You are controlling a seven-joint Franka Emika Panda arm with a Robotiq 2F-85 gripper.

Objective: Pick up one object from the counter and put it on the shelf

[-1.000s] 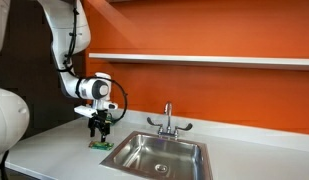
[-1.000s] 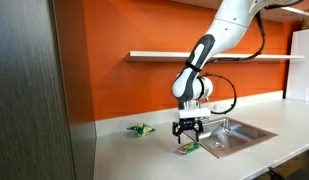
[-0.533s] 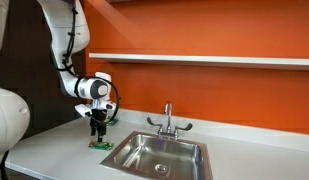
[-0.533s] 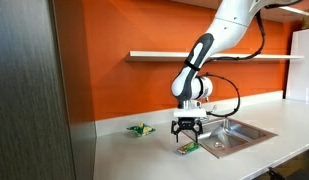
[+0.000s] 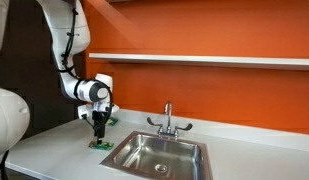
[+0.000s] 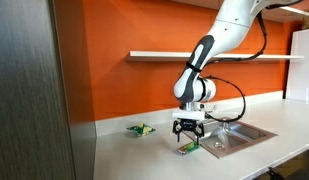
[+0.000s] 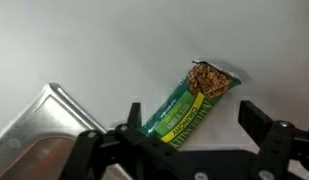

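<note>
Beside the inset stainless steel sink [image 5: 144, 156], on the broad pale grey-white counter [image 5: 49, 152], the small flat green rectangular packet [image 7: 194, 100] is lying directly under the black two-finger gripper [image 7: 191, 122]. Jaws are standing wide apart, empty, one finger each side of it. Packet's long axis is running diagonally in wrist view, skewed vs. the closing line; prob. needs a straight drop, maybe a slight wrist twist.

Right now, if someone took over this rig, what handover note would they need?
The gripper is open, hanging just above the green packet, with a finger on either side in the wrist view.
The packet lies flat on the counter beside the sink.
The shelf is up on the orange wall.
Done: approach.
Left: finish lining up, lower, close, lift, set it on the shelf.
</note>
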